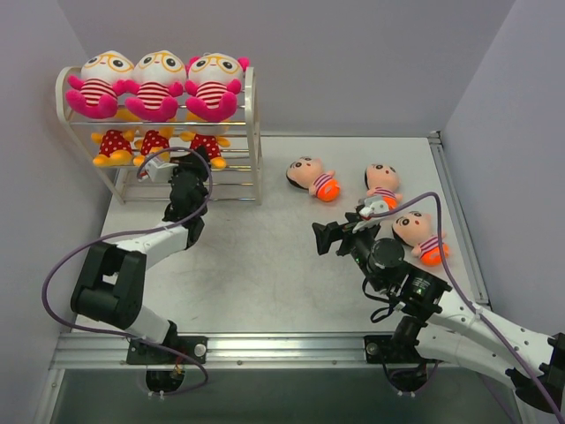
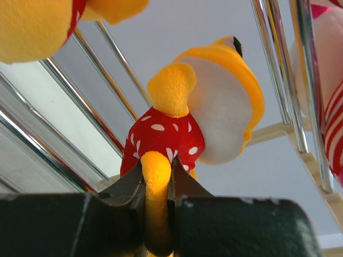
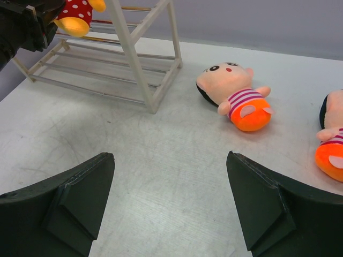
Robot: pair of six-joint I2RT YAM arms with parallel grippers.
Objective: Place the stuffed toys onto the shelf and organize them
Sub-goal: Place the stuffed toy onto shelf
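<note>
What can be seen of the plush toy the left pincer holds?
A soft yellow-orange plush toy with a white-fronted head and a red, white-dotted dress. It is at the middle tier of the shelf, with another like it nearby. The left pincer is shut on one yellow foot.

From above, the yellow dolls (image 1: 155, 141) on the shelf's (image 1: 253, 115) middle tier lose their heads behind the pink dolls (image 1: 159, 84). In the left wrist view, one yellow doll (image 2: 169, 134) has a foot vanishing between the left gripper's (image 2: 156, 179) fingers — its face is turned away. By the table's (image 3: 161, 176) right edge, a peach-faced doll (image 3: 332, 139) is cut off by the frame
</note>
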